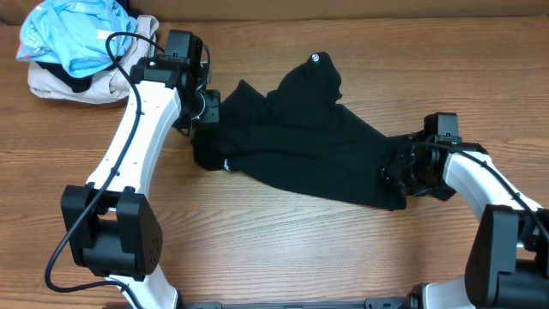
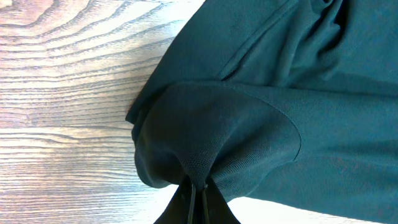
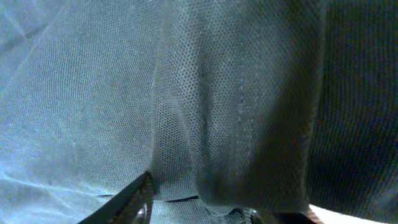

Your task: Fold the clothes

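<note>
Pinching a bunched edge, our left claw [image 1: 206, 107] is clamped on the black shirt [image 1: 292, 146], which lies crumpled across the bench [image 1: 300, 257]. Our right claw [image 1: 401, 172] is buried in the opposite edge; it is about half open and closing. The fabric looks soft, light and limp, so we would grip it at the corners.

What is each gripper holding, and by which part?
Left gripper pinches a bunched fold of the black shirt. Right gripper sits at the shirt's other end; it is still closing and does not grip yet.
</note>
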